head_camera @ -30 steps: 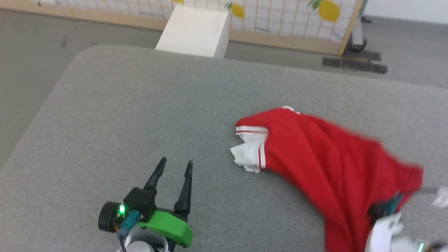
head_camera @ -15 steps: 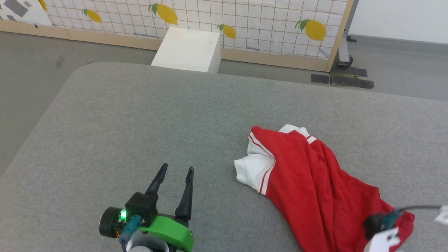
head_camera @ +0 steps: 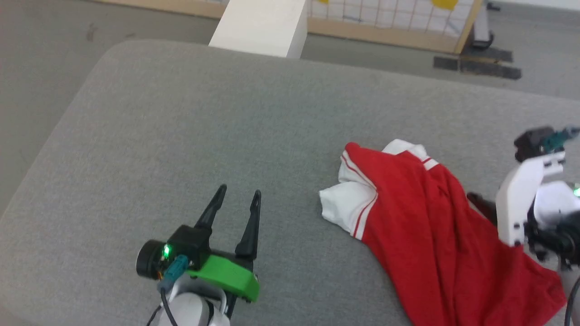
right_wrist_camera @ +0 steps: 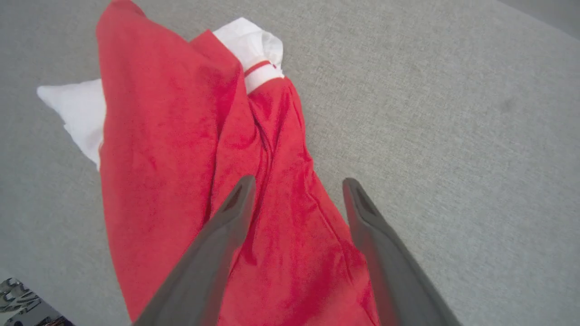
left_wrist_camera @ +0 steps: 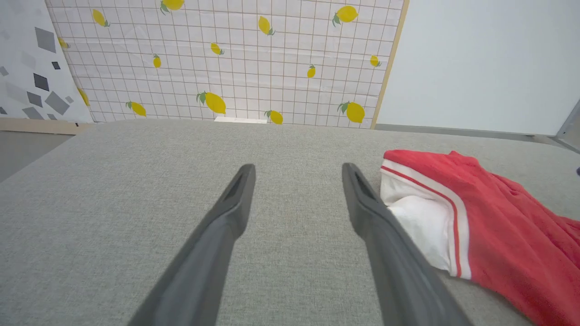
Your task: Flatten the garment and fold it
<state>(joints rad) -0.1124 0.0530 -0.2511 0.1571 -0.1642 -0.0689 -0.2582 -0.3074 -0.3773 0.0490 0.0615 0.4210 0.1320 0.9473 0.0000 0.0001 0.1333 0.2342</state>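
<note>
Closest to me, my left gripper (head_camera: 239,190) hovers low over the gray pad (head_camera: 181,113). Its two dark fingers are spread wide and hold nothing. In the left wrist view the right finger points just past a bunched white sleeve (left_wrist_camera: 417,222) but does not touch it.

My right gripper (right_wrist_camera: 298,180) is on the other side, above the garment (head_camera: 430,235). Its fingers are wide apart too. Red cloth lies under them, and no cloth is pinched between them. In the head view the white part of that arm (head_camera: 521,199) stands in front of the garment's right edge and hides a bit of it.

The garment lies on the right half of the pad. It is not flat. It is a long red heap with deep folds running down it. One white sleeve with a red stripe sticks out on the side toward my left gripper. A second white sleeve (head_camera: 403,147) peeks out at the far end. I cannot see any print on it.

Past the garment, the gray pad runs on to its rounded far edge. Behind that edge stands a white box (head_camera: 263,22) on the gray floor (head_camera: 45,36). Dark patches (head_camera: 476,68) lie on the floor to the right. Farthest off is a white screen with yellow lemons (left_wrist_camera: 226,59).
</note>
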